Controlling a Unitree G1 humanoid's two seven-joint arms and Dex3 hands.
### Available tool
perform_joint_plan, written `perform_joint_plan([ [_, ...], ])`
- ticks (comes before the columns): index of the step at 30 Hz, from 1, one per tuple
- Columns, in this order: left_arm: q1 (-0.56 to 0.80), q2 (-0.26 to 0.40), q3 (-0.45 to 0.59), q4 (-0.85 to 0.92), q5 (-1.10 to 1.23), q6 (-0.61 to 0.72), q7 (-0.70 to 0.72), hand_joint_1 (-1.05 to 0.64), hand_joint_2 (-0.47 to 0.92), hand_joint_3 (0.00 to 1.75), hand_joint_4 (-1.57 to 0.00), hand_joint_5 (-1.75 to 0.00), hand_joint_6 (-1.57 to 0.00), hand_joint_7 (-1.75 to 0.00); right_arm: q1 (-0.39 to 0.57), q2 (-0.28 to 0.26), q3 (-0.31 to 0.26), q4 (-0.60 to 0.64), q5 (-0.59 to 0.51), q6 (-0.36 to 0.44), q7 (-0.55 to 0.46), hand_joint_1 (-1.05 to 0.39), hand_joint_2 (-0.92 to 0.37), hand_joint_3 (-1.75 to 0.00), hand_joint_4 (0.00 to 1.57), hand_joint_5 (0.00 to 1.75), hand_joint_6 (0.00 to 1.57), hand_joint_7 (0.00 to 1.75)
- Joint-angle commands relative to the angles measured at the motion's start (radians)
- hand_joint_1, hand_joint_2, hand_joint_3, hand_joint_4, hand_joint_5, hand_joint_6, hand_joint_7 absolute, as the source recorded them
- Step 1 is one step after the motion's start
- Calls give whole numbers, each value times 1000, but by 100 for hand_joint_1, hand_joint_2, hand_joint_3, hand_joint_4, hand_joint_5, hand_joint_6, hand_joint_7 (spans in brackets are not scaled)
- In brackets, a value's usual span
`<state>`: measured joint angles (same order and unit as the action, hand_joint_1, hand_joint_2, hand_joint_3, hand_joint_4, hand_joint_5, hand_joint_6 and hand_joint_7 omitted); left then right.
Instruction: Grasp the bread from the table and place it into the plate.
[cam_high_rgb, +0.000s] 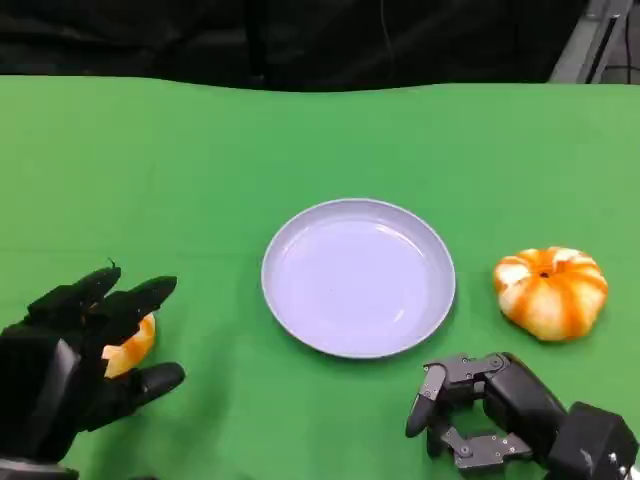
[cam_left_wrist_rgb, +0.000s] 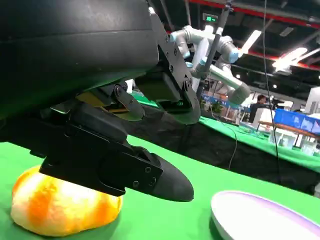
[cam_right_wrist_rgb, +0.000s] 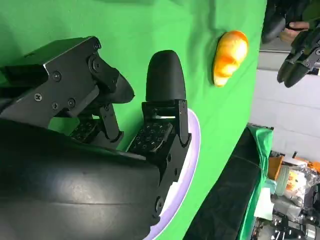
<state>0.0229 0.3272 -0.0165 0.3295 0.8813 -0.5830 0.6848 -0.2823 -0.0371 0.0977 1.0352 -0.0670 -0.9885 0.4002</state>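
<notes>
While the plate holds nothing, the bread lies on the table beside the left hand.
Table: green cloth; dark background behind its far edge.
Plate: pale lilac, round; it stands in the middle of the table; its rim also shows in the left wrist view.
Bread: small orange-yellow roll; it lies left of the plate, well apart from it; partly hidden behind the fingers.
Left hand: black; fingers spread apart around the bread; one finger lies over its top in the wrist view; whether it touches, I cannot tell.
Right hand: black; it hovers near the plate's front edge; fingers nearly closed, holding nothing.
Pumpkin: orange and white; right of the plate, not touching it.
</notes>
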Motion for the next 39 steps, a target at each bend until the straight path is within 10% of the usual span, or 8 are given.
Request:
perform_joint_plan([
  [1, -3, 54, 11, 14, -18, 50, 52, -78, 92, 9, -70, -1, -71, 0, -7, -9, 3, -8, -8, -13, -16, 16, -58, -108, 100, 137, 98, 103],
  [39, -1, 120, -59, 54, -115, 242, -40, -83, 92, 8, -66, 0, -58, -1, -4, -12, 6, -4, 6, -12, -6, 22, -58, -108, 98, 140, 96, 107],
])
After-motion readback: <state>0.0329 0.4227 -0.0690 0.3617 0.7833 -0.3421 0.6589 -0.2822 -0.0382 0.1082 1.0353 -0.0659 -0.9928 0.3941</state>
